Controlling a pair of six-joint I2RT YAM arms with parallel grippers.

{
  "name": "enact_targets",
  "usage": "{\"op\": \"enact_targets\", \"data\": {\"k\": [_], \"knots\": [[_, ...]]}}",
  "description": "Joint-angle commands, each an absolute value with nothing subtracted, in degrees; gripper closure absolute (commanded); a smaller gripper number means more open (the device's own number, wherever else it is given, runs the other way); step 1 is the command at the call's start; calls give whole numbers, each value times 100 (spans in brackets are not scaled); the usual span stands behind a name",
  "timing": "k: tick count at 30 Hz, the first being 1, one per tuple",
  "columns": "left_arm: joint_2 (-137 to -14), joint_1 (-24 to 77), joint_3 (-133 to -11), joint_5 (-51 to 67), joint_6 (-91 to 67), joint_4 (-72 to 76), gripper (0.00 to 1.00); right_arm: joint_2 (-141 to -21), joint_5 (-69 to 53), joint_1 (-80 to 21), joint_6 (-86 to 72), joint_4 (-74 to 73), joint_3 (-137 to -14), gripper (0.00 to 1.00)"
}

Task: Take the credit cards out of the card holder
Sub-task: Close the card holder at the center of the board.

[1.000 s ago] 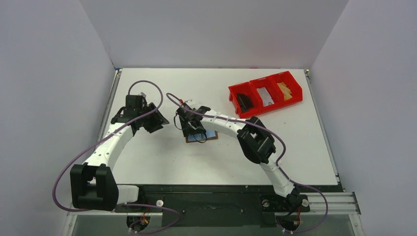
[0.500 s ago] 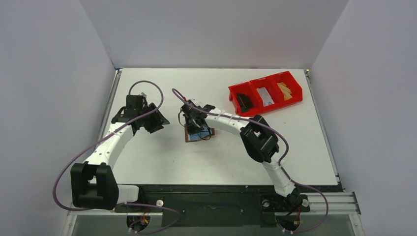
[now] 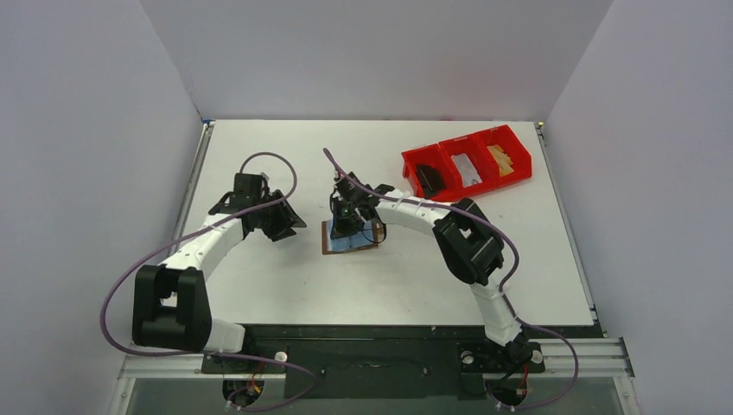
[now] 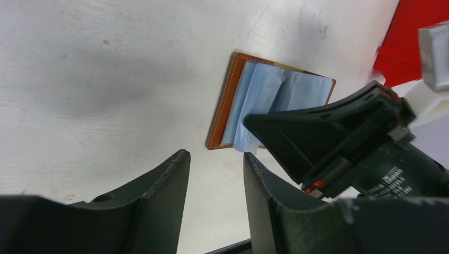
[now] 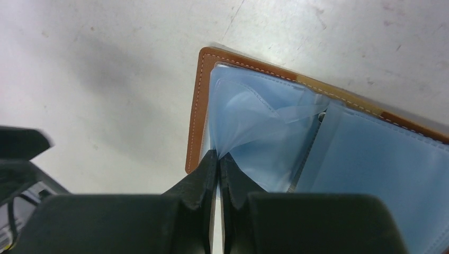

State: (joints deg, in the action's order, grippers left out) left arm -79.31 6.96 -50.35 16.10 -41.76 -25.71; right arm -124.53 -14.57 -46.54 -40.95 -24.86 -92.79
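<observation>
Right wrist: right gripper (image 5: pixel 218 155) pinches card holder's (image 5: pixel 196 106) sleeve (image 5: pixel 249 114), prob. floppy & slick; pin leather w/ left gripper (image 4: pixel 215 157) (spread).

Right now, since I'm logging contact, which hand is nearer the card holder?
Right. The right hand is on the card holder, pinching a pale blue pocket; the left hand hangs open off its left side, not touching.

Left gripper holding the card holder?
No, the left gripper stands open and empty, short of the card holder lying open on the table.
</observation>
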Motion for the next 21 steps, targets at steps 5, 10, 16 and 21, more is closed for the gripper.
{"op": "enact_targets", "data": {"k": [5,10,16,21], "knots": [[-8616,905,-4795,2130,-4388,-1727,60,-11628,-2416,-4395,-4809,-1162,-8429,100],[-8835,946,-4654,2254,-4438,-1512,60,-11365,-2637,-4291,-5016,-675,-8048,100],[-8937,955,-4461,2616,-4626,-1045,60,-11208,-2957,-4174,-5289,-151,-7686,100],[-8985,957,-4265,3004,-4983,-523,60,-11190,-3086,-4160,-5388,-48,-7656,100]]}}
